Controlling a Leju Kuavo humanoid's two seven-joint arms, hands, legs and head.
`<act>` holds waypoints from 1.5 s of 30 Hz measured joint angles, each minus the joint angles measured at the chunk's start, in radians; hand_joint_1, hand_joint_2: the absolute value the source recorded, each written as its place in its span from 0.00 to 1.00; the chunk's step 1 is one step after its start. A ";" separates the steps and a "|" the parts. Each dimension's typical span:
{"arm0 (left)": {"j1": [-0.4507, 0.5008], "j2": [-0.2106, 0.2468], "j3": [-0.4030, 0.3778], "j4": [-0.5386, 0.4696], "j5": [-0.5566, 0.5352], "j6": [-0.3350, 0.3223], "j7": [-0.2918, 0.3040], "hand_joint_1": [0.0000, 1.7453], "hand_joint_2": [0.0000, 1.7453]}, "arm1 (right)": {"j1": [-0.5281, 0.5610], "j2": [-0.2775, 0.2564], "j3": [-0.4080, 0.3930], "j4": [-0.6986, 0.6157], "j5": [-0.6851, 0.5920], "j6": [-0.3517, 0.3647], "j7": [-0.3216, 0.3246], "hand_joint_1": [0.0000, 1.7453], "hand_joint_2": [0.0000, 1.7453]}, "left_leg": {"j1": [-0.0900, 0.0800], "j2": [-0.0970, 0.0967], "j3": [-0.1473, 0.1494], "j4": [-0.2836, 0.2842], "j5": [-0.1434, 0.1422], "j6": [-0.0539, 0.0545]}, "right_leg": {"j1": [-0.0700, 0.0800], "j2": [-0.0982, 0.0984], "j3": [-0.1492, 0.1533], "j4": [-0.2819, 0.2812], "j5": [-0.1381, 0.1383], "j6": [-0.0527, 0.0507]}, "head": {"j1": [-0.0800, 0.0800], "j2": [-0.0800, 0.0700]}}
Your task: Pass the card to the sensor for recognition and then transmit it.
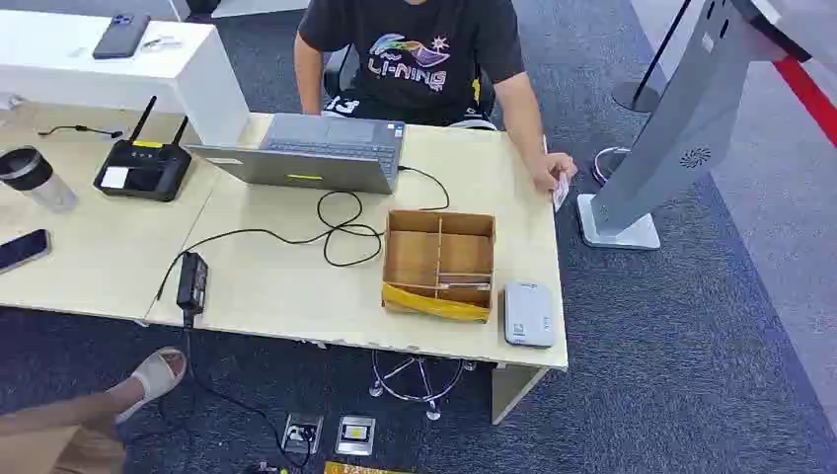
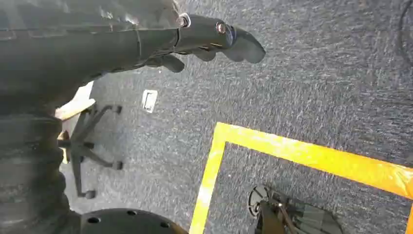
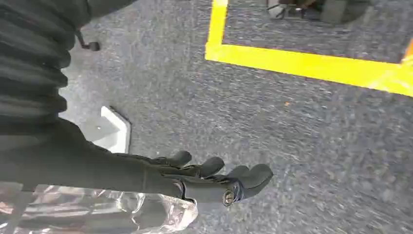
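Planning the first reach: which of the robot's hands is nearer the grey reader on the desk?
Probably right. The reader lies right of the head view's centre; the right hand and the left hand both hang over carpet, off the desk.

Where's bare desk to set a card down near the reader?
Free: the strip between the wooden box and the adapter, and behind the box toward the person's hand. Crowded: cable loops by the laptop.
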 joint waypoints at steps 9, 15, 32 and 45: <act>-0.001 -0.006 0.109 0.011 -0.113 0.000 -0.015 0.00 1.00 | -0.121 -0.081 -0.041 -0.045 -0.008 -0.026 -0.020 0.00 1.00 | -0.001 0.000 0.001 0.000 0.001 0.001 | -0.001 -0.001 0.000 0.000 0.000 0.000 | 0.000 0.000; 0.002 -0.021 0.175 0.012 -0.166 0.000 -0.025 0.00 1.00 | -0.156 -0.116 -0.077 -0.095 0.028 -0.057 -0.064 0.00 1.00 | 0.000 -0.001 0.000 0.000 0.000 0.001 | 0.000 -0.002 0.000 0.000 0.000 0.000 | 0.000 0.000; 0.006 -0.013 0.211 0.012 -0.148 -0.050 -0.025 0.00 1.00 | -0.159 -0.214 -0.329 -0.319 0.464 -0.063 0.083 0.00 1.00 | 0.000 -0.001 0.000 0.001 0.000 0.001 | -0.001 -0.002 0.000 0.000 0.000 0.000 | 0.000 0.000; 0.008 -0.008 0.211 0.012 -0.137 -0.045 -0.009 0.00 1.00 | -0.146 -0.264 -0.462 -0.438 0.507 -0.061 0.127 0.00 1.00 | -0.001 -0.001 0.000 0.001 0.000 0.001 | -0.001 -0.002 0.000 0.000 0.000 0.000 | 0.000 0.000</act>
